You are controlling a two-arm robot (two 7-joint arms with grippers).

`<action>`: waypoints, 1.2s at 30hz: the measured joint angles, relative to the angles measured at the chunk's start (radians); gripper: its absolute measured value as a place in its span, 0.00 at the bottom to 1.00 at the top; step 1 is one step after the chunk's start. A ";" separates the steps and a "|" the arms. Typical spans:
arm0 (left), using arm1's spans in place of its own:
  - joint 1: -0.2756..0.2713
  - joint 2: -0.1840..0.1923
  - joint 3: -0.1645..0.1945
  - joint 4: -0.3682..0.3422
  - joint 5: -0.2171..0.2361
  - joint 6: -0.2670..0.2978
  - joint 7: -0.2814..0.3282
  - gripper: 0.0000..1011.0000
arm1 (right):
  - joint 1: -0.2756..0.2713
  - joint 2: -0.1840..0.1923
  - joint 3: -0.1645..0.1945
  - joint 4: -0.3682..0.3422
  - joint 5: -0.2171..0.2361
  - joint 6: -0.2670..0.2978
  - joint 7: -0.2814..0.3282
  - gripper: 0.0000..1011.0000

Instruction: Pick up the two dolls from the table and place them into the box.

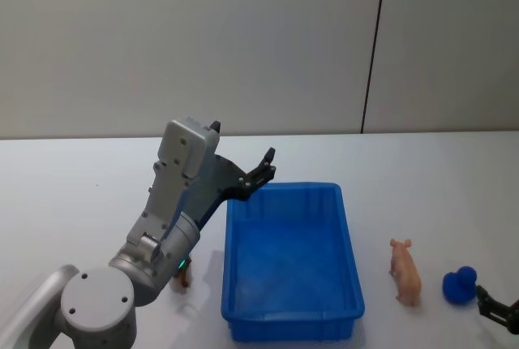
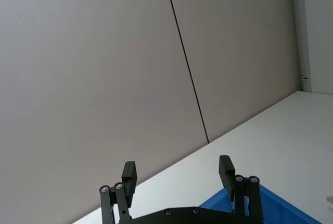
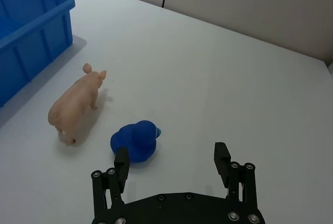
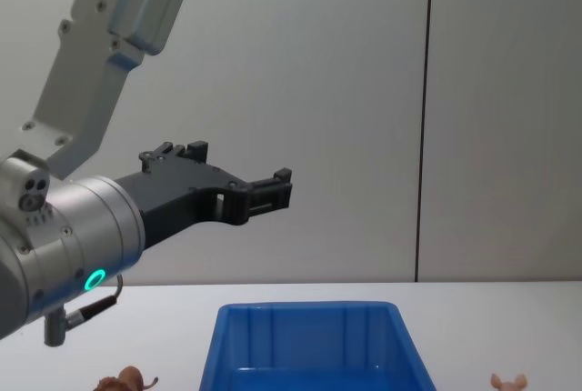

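Score so far: nothing in. The box (image 1: 292,320) sits at the middle of the table (image 1: 81,187), and its blue floor looks bare in the head view.

Both dolls are out on the tabletop. The pink doll (image 1: 404,272), a little pig, stands at about 3 o'clock from the box, just beside its right wall but apart from it. The reddish-brown doll (image 1: 182,277) is over at 8 o'clock from the box, close to its left wall and half tucked behind the left arm's elbow; the chest view catches it low down on the left.

The left gripper (image 2: 177,169) is up in the air above the box's far-left corner, around 11 o'clock from its centre, nose pointing at the wall. Its fingers are spread wide with nothing between them, and it is well above the brown doll, not reaching for it.

The right gripper (image 3: 171,153) sits low at the near right, at about 4 o'clock from the pink doll. It too gapes wide and empty. A small blue toy (image 3: 135,140) lies between it and the pig, nearest the fingers.

My read: the whole job is ahead, two picks and two drops. The right side looks closer to action, though it has to get past that blue toy to reach the pig. The left has to come down and back toward the brown doll.
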State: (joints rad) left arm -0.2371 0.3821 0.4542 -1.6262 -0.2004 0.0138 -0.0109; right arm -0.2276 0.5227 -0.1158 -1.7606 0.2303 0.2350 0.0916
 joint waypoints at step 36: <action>0.000 0.000 0.000 0.000 0.000 0.000 0.000 0.99 | 0.212 -0.166 -0.097 0.277 -0.135 -0.013 0.072 0.86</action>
State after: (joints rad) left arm -0.2371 0.3821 0.4542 -1.6262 -0.2004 0.0138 -0.0109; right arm -0.0155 0.3569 -0.2124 -1.4841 0.0949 0.2225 0.1632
